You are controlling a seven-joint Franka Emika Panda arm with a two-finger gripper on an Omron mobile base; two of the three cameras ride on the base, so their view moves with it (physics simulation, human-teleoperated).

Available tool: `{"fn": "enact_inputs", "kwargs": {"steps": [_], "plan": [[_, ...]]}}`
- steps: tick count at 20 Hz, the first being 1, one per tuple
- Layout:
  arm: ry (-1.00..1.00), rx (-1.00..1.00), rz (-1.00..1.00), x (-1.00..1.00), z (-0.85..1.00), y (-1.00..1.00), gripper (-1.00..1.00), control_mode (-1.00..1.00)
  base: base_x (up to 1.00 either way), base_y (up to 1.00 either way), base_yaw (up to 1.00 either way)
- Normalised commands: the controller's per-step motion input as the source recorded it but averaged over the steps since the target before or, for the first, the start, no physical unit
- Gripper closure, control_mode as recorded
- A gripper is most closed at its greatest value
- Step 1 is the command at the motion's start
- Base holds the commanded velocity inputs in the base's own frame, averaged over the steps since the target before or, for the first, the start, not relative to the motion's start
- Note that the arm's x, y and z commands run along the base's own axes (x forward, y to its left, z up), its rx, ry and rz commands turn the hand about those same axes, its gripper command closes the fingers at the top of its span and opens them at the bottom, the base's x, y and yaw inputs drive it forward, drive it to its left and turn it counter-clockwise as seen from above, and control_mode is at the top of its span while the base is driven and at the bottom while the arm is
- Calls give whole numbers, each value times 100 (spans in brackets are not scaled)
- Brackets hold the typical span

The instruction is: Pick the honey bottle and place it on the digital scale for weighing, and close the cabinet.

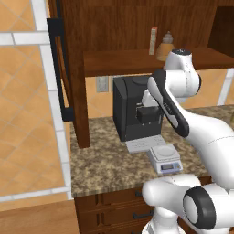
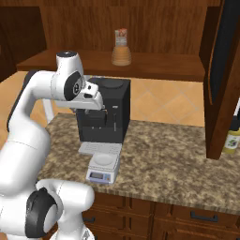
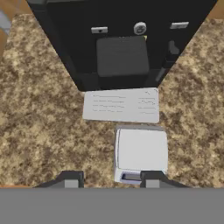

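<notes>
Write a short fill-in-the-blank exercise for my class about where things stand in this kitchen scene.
1. The honey bottle stands on the cabinet ____.
2. The digital scale sits on the counter in front of the black ____ machine.
3. The platform of the scale is ____.

Missing words: shelf; coffee; empty

The white arm (image 2: 28, 122) rises, folds forward, hand pointing down, jaws open and empty.
</notes>
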Motion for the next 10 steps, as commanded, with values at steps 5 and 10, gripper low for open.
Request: {"fn": "enact_inputs", "kwargs": {"steps": [5,10], "plan": [[-9,-1,0,-67,0,0,-100,-100,0,0,0],[-32,-1,0,-94,50,-4,-100,-100,0,0,0]]}}
